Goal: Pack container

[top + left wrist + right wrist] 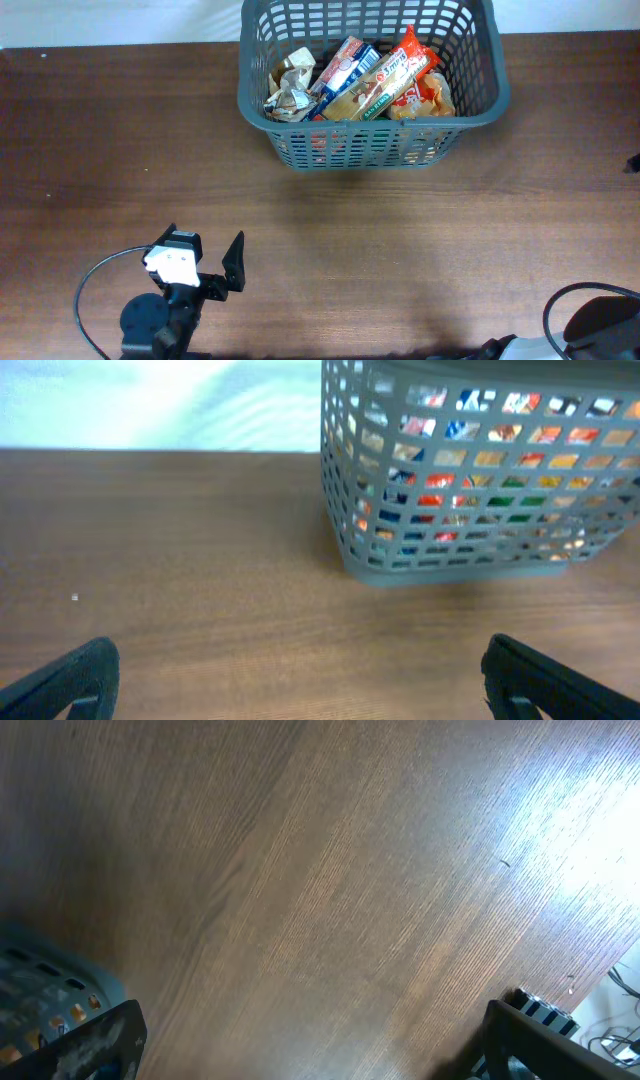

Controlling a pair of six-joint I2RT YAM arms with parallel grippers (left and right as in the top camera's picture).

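Observation:
The container, a dark grey lattice-sided basket (372, 148), stands at the far middle of the wooden table. Inside it lie a red packet (410, 62), a blue-and-white packet (345, 68), a crumpled wrapper (289, 92) and an orange bag (437, 100). My left gripper (200, 256) hovers near the front left, open and empty, facing the basket (480, 550). In the left wrist view its fingertips (75, 680) stand wide apart over bare wood. My right gripper (320, 1055) is open and empty too, with a corner of the basket (45, 985) at its lower left.
The right arm's base and cable (595, 322) sit at the front right corner. A small dark object (633, 162) pokes in at the right edge. A black cable (92, 290) loops by the left arm. A striped block (545, 1010) lies near the right fingertip.

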